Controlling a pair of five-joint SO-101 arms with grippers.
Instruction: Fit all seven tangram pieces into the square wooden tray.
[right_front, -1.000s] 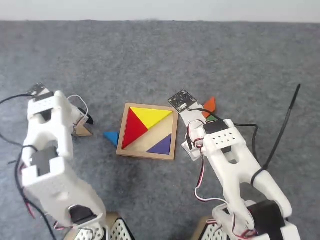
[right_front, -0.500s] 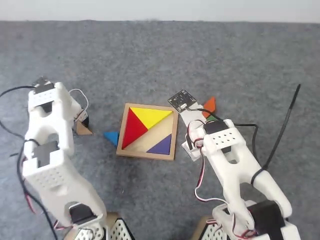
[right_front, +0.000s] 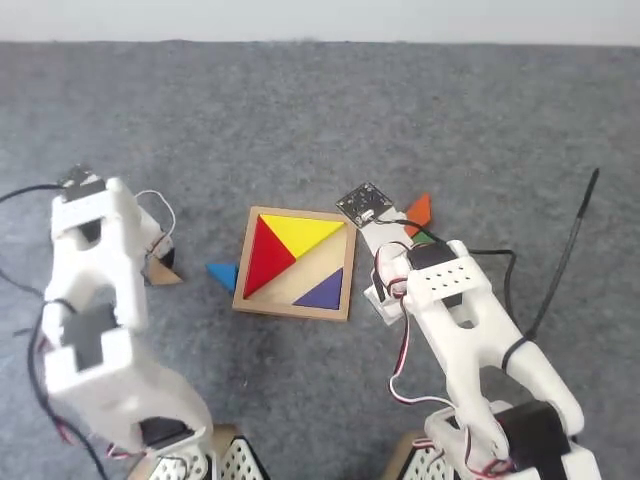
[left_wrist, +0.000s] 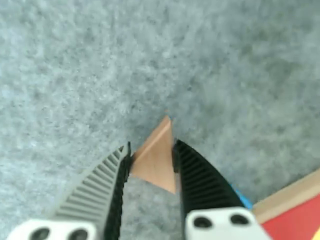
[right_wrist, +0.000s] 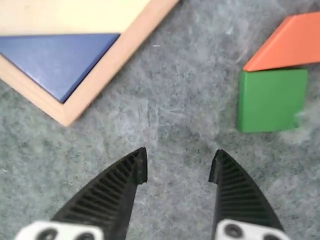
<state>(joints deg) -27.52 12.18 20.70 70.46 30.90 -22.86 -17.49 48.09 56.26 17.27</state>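
high view: wooden tray (right_front: 290, 308) has 3 of 7 in, I'd say: red triangle (right_front: 262, 265), yellow triangle (right_front: 300, 233), purple triangle (right_front: 322, 292). 4 outside: blue triangle (right_front: 222, 273), tan triangle (right_front: 163, 272), orange piece (right_front: 419, 210), green square (right_front: 424, 237).
left wrist: left gripper (left_wrist: 151, 150) is pinching the tan triangle, near the tray.
right wrist: right gripper (right_wrist: 177, 162) is part open, holding nothing, over carpet between tray corner and green square.

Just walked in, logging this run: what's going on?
Two arms are filling a square wooden tray with tangram pieces. A red triangle, a yellow triangle and a dark blue triangle sit in it. The left gripper is shut on a tan triangle left of the tray, near a light blue triangle. The right gripper hangs open over the mat beside the green square and orange piece.
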